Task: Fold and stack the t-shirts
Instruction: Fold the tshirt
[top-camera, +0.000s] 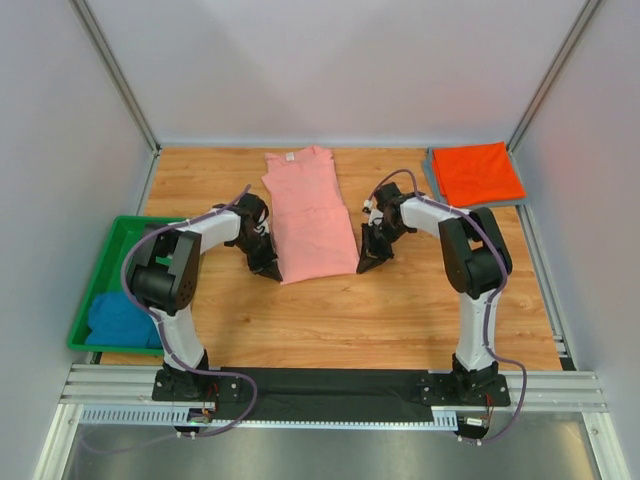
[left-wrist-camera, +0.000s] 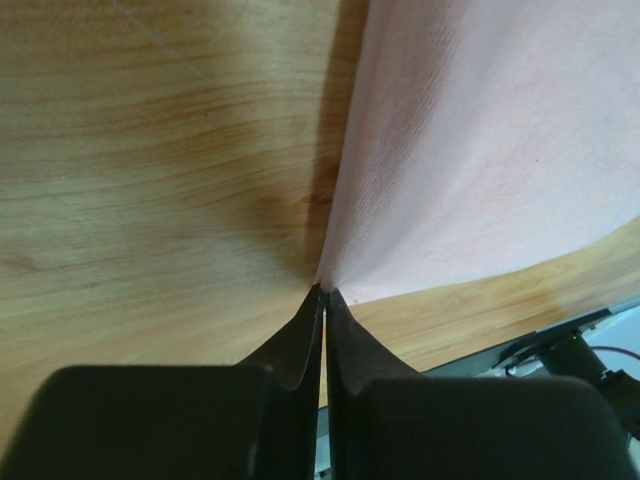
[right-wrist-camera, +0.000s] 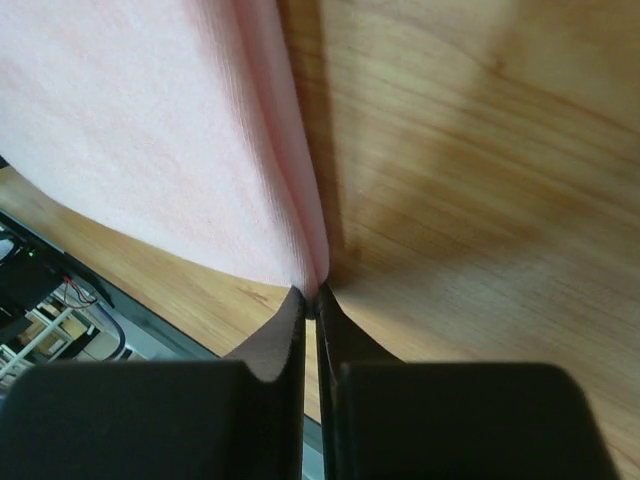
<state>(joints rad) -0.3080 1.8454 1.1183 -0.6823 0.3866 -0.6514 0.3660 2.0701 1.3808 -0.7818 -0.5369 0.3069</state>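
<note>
A salmon-pink t-shirt (top-camera: 312, 212) lies in a long narrow strip on the wooden table, collar at the far end. My left gripper (top-camera: 270, 270) is shut on its near left corner, seen in the left wrist view (left-wrist-camera: 324, 290) with the cloth (left-wrist-camera: 480, 150) spreading away from the tips. My right gripper (top-camera: 365, 266) is shut on the near right corner, seen in the right wrist view (right-wrist-camera: 312, 298) with the cloth (right-wrist-camera: 150, 120) there. A folded orange-red t-shirt (top-camera: 477, 172) lies on a grey one (top-camera: 434, 172) at the far right. A teal-blue t-shirt (top-camera: 118, 320) lies in the bin.
A green plastic bin (top-camera: 105, 262) stands at the left edge of the table. White walls enclose the table on three sides. A metal rail (top-camera: 330, 385) with the arm bases runs along the near edge.
</note>
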